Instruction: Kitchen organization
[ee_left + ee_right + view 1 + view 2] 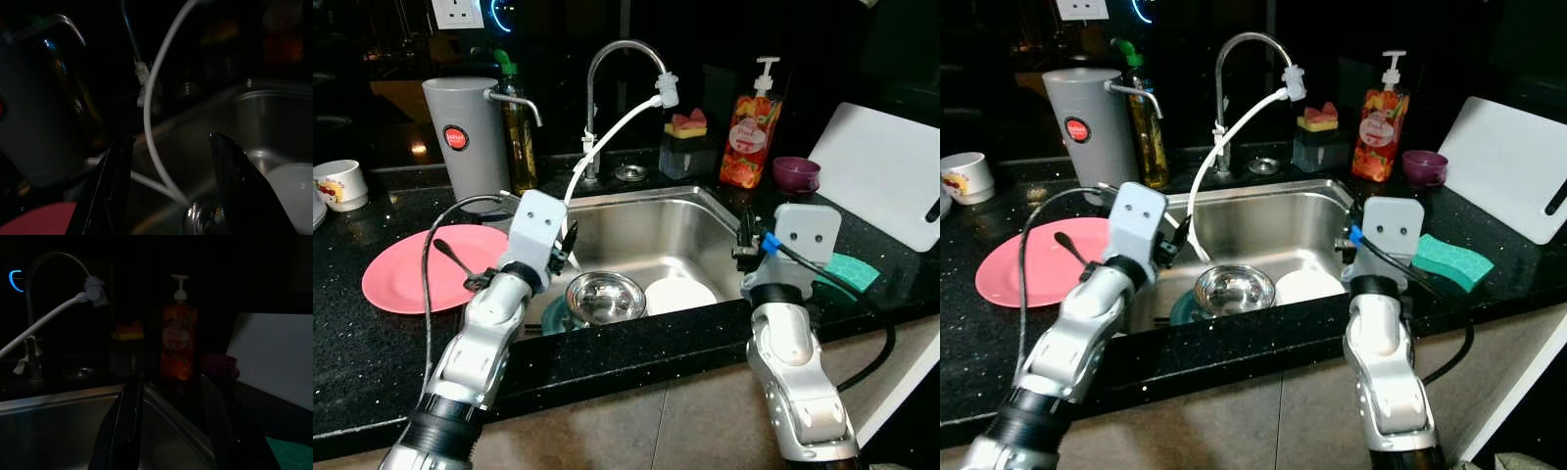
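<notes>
Black speckled counter [372, 343] is seen around a steel sink [646, 230], with a curved tap [607, 69] behind it and a white hose [607, 142] trailing from the spout down into the basin. Inside the sink, a steel bowl [604, 297] is set just beside a white plate [680, 294]. A pink plate [411, 269] carrying a dark spoon [455, 257] is placed on the counter to the left of the sink, near a grey canister [465, 137] and an oil bottle [519, 127]; a white cup [339, 183] is seen at the far left. Behind the sink, a sponge holder [687, 142], a red soap dispenser [751, 132] and a purple bowl [796, 174] are lined up. A white cutting board [886, 171] and a green sponge [1452, 260] are found on the right.

The left gripper [171, 188] is held over the sink's left edge, its fingers [110, 191] spread apart with nothing between them. The right gripper [171, 426] is positioned at the sink's right edge, fingers likewise parted and empty.
</notes>
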`<state>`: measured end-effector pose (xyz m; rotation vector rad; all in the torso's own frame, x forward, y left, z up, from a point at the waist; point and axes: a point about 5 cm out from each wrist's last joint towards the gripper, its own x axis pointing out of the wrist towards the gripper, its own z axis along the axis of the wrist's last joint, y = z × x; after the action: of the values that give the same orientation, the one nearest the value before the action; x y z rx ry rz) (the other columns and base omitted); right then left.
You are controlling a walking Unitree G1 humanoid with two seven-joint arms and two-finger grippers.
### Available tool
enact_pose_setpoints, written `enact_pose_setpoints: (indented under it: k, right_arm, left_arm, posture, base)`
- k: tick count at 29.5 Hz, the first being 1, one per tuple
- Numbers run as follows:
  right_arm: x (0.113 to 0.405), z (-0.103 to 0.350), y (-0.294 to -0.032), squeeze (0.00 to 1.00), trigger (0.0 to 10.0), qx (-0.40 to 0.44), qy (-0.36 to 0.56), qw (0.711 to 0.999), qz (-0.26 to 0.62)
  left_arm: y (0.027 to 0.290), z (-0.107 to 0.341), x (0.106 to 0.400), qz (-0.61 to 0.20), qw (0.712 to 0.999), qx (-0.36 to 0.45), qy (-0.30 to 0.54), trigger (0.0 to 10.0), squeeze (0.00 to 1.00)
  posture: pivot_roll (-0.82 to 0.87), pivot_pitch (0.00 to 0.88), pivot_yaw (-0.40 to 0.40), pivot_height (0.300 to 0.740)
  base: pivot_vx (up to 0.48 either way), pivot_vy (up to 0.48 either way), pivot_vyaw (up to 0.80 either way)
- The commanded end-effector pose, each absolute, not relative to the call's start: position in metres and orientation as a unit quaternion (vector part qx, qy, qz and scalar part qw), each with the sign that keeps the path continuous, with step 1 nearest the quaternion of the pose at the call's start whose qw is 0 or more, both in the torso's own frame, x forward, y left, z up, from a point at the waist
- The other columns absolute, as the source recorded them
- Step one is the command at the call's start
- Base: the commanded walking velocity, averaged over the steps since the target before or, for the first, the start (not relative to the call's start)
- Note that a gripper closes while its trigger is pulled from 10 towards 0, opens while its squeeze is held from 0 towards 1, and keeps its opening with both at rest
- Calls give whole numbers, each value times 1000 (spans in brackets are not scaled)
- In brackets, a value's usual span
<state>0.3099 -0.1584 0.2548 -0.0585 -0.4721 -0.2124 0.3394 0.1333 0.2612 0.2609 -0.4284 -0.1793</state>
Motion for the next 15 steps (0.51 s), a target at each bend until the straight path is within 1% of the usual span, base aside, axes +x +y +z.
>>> enact_pose_setpoints:
  k: [1, 2, 6, 8, 9, 10, 13, 15]
  right_arm:
    - [304, 248, -163, 0, 10000, -23, -221, 969, -112]
    - [304, 248, -163, 0, 10000, -23, -221, 969, -112]
    - [297, 237, -168, 0, 10000, -14, -204, 972, -116]
    - [296, 236, -169, 0, 10000, -13, -202, 972, -115]
    - [294, 233, -169, 0, 10000, -8, -199, 974, -111]
    - [293, 231, -168, 0, 10000, -2, -195, 975, -107]
    - [292, 229, -168, 0, 10000, 2, -192, 976, -103]
    - [290, 225, -164, 0, 10000, 4, -188, 978, -88]
  left_arm:
    - [132, 260, 323, -85, 968, 100, -213, 10000, 0]
    - [132, 260, 323, -85, 968, 100, -213, 10000, 0]
    - [137, 256, 293, -85, 968, 82, -221, 10000, 0]
    - [138, 254, 289, -87, 969, 78, -219, 10000, 0]
    - [141, 250, 281, -89, 968, 85, -217, 10000, 0]
    - [143, 244, 273, -89, 970, 90, -207, 10000, 0]
    - [144, 239, 268, -89, 972, 92, -198, 10000, 0]
    - [150, 230, 258, -85, 976, 92, -176, 10000, 0]
  posture:
    - [80, 104, -16, 740]
    - [80, 104, -16, 740]
    - [92, 110, -12, 740]
    - [92, 110, -12, 740]
    - [97, 109, -12, 740]
    - [97, 109, -12, 740]
    - [102, 108, -13, 740]
    - [107, 106, -15, 740]
  base:
    - [0, 0, 0]
    - [0, 0, 0]
    - [0, 0, 0]
    - [0, 0, 0]
    - [0, 0, 0]
    - [0, 0, 0]
    - [0, 0, 0]
    - [0, 0, 0]
